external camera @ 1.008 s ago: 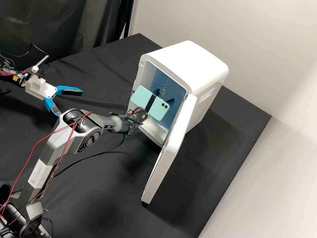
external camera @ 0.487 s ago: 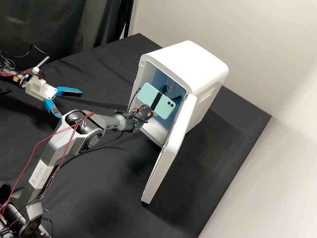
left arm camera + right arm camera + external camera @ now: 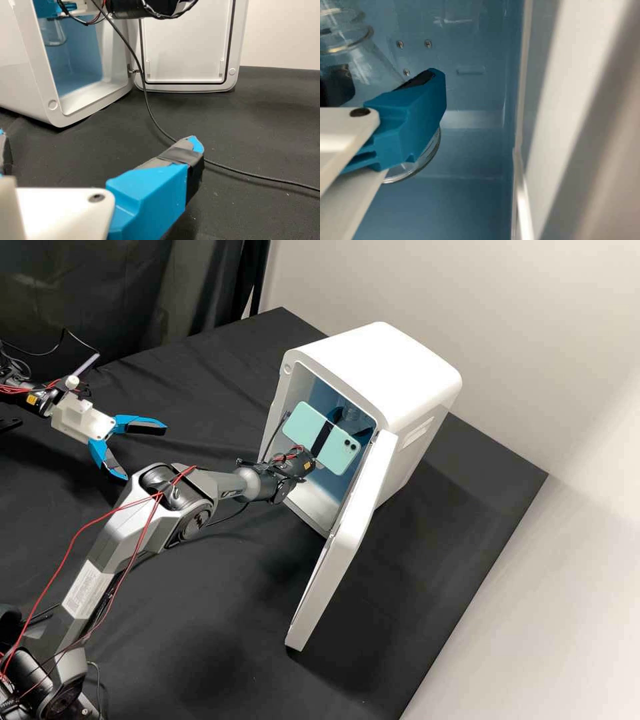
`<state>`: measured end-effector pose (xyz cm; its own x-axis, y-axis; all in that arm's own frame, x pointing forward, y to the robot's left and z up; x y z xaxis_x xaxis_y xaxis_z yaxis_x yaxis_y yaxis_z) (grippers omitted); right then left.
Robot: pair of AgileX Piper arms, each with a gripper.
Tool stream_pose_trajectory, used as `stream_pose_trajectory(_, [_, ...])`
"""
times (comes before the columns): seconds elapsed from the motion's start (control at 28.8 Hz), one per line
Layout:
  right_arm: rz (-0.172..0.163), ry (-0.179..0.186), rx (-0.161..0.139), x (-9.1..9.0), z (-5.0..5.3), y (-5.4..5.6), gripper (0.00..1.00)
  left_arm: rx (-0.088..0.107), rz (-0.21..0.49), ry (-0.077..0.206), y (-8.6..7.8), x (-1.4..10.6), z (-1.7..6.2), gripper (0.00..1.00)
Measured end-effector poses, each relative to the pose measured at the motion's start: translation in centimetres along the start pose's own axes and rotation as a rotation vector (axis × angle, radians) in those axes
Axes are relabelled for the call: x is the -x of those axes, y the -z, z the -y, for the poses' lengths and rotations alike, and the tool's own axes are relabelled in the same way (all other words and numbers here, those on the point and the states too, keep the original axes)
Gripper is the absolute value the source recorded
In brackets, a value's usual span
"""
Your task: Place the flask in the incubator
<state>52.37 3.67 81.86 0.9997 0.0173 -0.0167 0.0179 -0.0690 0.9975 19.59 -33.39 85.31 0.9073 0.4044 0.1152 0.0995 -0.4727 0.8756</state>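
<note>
The white incubator point(image 3: 393, 373) stands on the black bench with its door point(image 3: 340, 533) swung open and a blue interior. My right arm point(image 3: 220, 488) goes into the opening, a mint-green device point(image 3: 323, 437) on its wrist. Behind that device the clear glass flask point(image 3: 348, 415) peeks out high in the chamber. The right wrist view has my right gripper point(image 3: 375, 87) shut on the flask point(image 3: 355, 55), held above the chamber floor; one blue finger point(image 3: 417, 107) lies across the glass. My left gripper point(image 3: 144, 452) hangs open over the bench at the far left, well away from the incubator point(image 3: 30, 75).
A black cable point(image 3: 160, 130) runs across the bench in front of the incubator. The open door point(image 3: 190, 50) stands on the near right side of the opening. A white wall rises close behind the incubator. Dark cloth hangs at the back left.
My right arm has pushed farther into the incubator, carrying the flask deeper and slightly higher. The left arm has stayed about where it was.
</note>
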Motion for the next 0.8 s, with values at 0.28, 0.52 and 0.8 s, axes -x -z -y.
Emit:
stream_pose_trajectory(0.28, [0.028, 0.01, -0.023, -0.39, 0.22, -0.16, 0.0, 0.0, 0.0, 0.0, 0.0, 0.0, 0.0, 1.0])
stream_pose_trajectory(0.52, [0.027, 0.01, -0.029, -0.4, 0.35, -0.04, 0.0, 0.001, -0.001, 0.006, 0.03, -0.05, 0.13, 1.0])
stream_pose_trajectory(0.8, [0.027, 0.011, -0.029, -0.4, 0.39, -0.02, 0.0, 0.002, -0.002, 0.011, 0.06, -0.08, 0.23, 1.0])
